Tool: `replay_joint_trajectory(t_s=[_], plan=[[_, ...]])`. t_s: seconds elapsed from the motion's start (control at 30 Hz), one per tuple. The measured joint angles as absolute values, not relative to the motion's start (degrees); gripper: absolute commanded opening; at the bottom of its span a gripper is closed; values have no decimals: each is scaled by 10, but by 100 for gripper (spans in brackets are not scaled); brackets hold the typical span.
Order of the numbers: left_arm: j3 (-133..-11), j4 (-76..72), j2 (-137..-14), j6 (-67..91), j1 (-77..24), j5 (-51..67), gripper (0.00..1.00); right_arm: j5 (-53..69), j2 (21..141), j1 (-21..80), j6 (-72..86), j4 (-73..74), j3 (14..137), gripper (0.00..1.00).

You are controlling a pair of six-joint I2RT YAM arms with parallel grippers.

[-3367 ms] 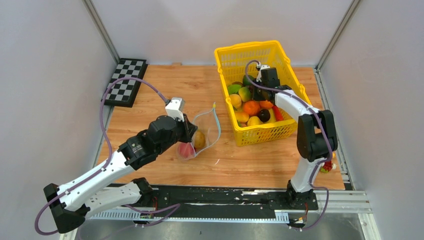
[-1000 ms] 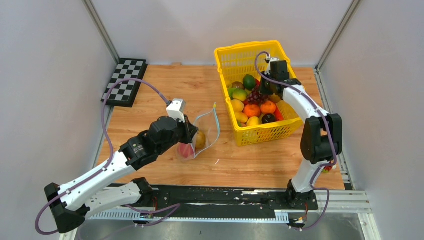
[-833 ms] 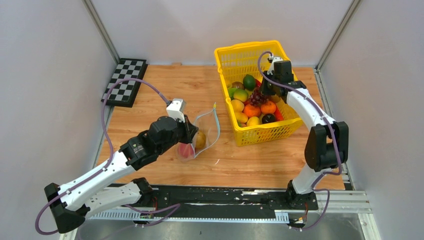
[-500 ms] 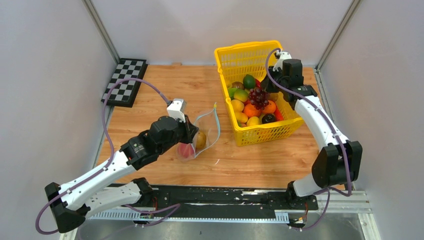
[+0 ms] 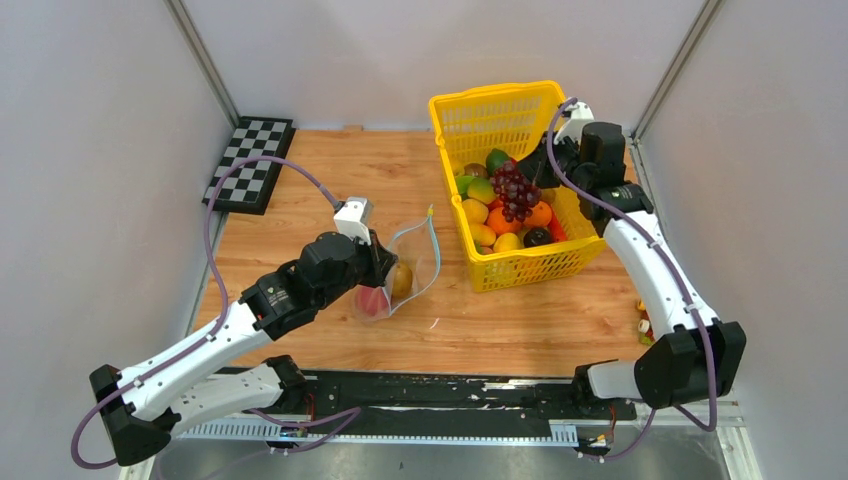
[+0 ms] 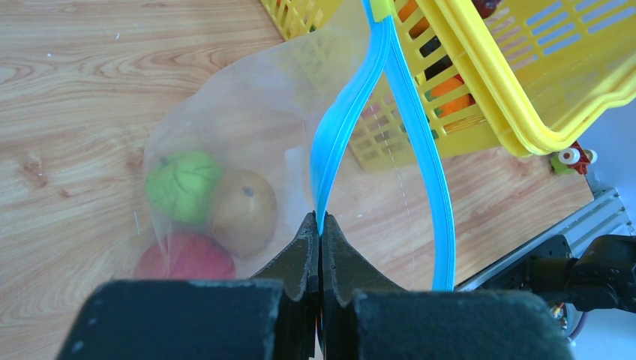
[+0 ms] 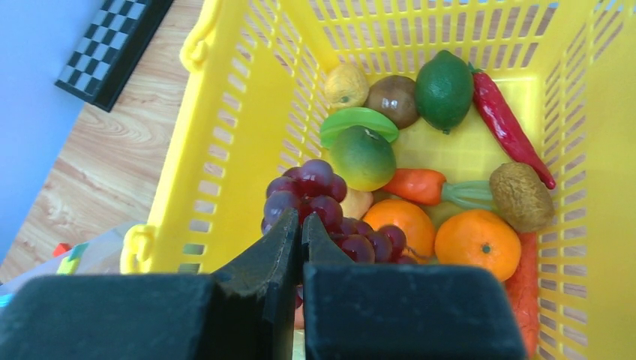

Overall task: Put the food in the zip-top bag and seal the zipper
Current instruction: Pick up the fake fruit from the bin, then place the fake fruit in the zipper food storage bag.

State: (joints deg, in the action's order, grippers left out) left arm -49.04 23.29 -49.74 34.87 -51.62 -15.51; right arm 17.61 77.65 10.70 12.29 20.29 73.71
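My left gripper [image 6: 320,225] is clenching one lip of the blue zipper [image 6: 341,127] at the lower middle of the left wrist view. That is holding the mouth of the clear bag [image 6: 240,112] agape, and the other lip is bowing away to the right. At the lower left, inside the bag, a green fruit [image 6: 182,184], a tan fruit [image 6: 244,212] and a red fruit [image 6: 185,257] are sitting together over the wooden counter [image 6: 82,82].

My right gripper [image 7: 300,225] is grasping a bunch of grapes [image 7: 311,195]. It is hanging over the yellow basket [image 7: 225,142] at the upper right of the top view, well apart from the bag.

I am judging the job part done: three pieces are bagged, the grapes are not yet in, and the zipper is not yet pressed shut.

My own fingers are hiding where they meet the grapes. My left arm is covering much of the bag from above. I cannot tell how many more pieces from the basket are meant to go in.
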Motion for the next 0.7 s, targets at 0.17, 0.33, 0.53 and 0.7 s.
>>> replay_joint_trajectory(t_s=[0.17, 0.33, 0.53, 0.7], plan=[[-490, 233, -497, 349, -516, -155, 0, 200, 741, 107, 140, 185, 722, 0], [-490, 233, -497, 349, -516, -155, 0, 228, 695, 107, 169, 147, 688, 0], [-490, 233, -497, 349, -516, -155, 0, 273, 673, 107, 197, 117, 685, 0], [-490, 232, -497, 349, -516, -155, 0, 284, 649, 112, 214, 105, 680, 0]])
